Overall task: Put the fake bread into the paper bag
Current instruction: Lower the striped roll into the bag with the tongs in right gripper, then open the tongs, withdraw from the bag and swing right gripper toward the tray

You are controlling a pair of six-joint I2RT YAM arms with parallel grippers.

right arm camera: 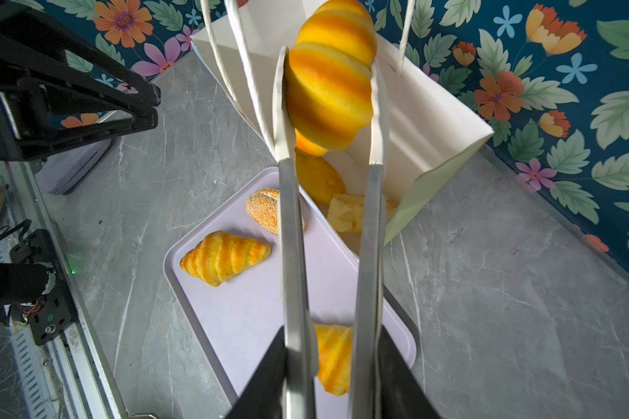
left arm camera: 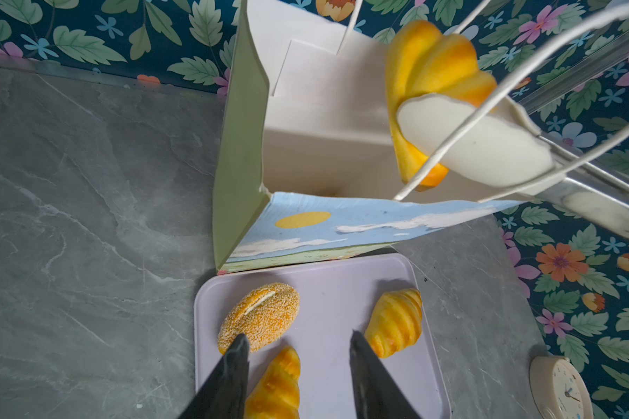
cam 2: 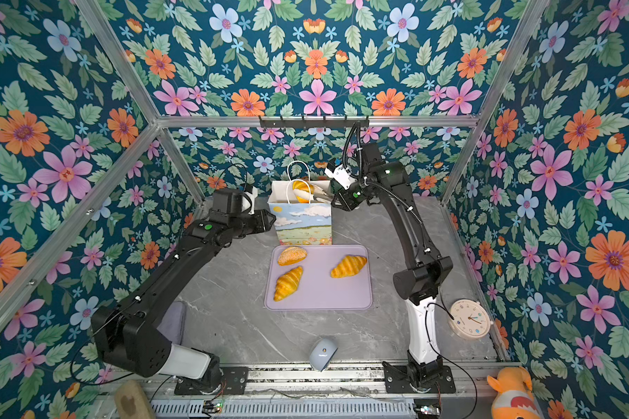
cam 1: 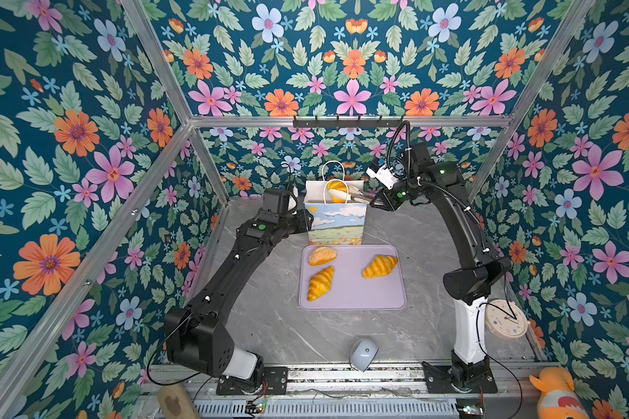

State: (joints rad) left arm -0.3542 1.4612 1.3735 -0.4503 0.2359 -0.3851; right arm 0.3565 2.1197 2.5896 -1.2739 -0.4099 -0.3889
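Observation:
The paper bag (cam 1: 336, 225) (cam 2: 304, 225) stands upright behind the lilac tray (cam 1: 353, 301). My right gripper (cam 1: 376, 199) (right arm camera: 332, 332) is shut on metal tongs (right arm camera: 291, 235), and the tongs pinch a ridged roll of fake bread (cam 1: 336, 190) (right arm camera: 329, 83) (left arm camera: 425, 58) over the bag's open mouth, between its cord handles. Two pieces (right arm camera: 318, 177) lie inside the bag. On the tray rest a seeded bun (cam 1: 322, 255) (left arm camera: 260, 315) and two croissants (cam 1: 320, 283) (cam 1: 380, 266). My left gripper (cam 1: 307, 219) (left arm camera: 297, 335) hangs open and empty by the bag's left side.
A grey mouse (cam 1: 363, 353) lies at the front edge and a round clock (cam 1: 505, 319) leans by the right arm's base. An orange plush toy (cam 1: 556, 395) and a tan block (cam 1: 177, 402) sit outside the front rail. A hook rail (cam 1: 347, 123) crosses the back wall.

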